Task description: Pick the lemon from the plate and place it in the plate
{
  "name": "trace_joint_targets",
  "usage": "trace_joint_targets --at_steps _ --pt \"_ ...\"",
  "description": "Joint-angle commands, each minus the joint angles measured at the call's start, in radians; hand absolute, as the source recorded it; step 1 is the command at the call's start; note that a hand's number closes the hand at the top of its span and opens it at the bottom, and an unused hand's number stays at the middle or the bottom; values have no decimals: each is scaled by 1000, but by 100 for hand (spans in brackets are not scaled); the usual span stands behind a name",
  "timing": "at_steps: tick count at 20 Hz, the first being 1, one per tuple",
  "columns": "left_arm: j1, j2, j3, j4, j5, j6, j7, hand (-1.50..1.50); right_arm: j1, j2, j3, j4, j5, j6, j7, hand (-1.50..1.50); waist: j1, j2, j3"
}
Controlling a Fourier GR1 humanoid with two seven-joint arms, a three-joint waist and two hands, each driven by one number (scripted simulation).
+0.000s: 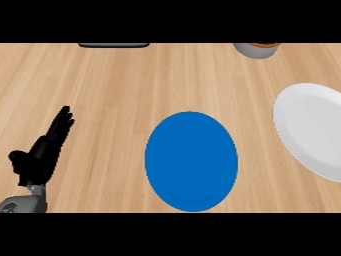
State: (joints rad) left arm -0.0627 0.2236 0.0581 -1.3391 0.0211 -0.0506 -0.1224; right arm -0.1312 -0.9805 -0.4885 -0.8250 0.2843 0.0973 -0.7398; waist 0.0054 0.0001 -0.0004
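Note:
A blue plate (191, 161) lies on the wooden counter at the centre, nothing on it. A white plate (320, 131) lies at the right edge, partly cut off by the view, and it also holds nothing that I can see. No lemon shows anywhere in the view. My left hand (44, 150) rests at the lower left with its fingers straight and pointing up, well to the left of the blue plate and holding nothing. My right hand does not show.
A dark flat object (114, 45) lies at the counter's far edge, left of centre. A grey cup-like container (256, 49) with something orange-brown inside stands at the far edge, right of centre.

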Motion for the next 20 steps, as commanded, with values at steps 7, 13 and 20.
trace_joint_targets --at_steps 7,13,20 --pt "-94 -14 21 60 -18 12 27 0 -117 168 146 -172 69 -22 196 150 -4 1 0" --pt "-35 -4 21 10 -11 -20 40 0 -249 295 249 -143 156 -83 342 150 3 1 0" --pt "-5 -31 9 40 -47 -4 -37 0 -351 401 208 7 142 -185 459 -150 5 2 0"
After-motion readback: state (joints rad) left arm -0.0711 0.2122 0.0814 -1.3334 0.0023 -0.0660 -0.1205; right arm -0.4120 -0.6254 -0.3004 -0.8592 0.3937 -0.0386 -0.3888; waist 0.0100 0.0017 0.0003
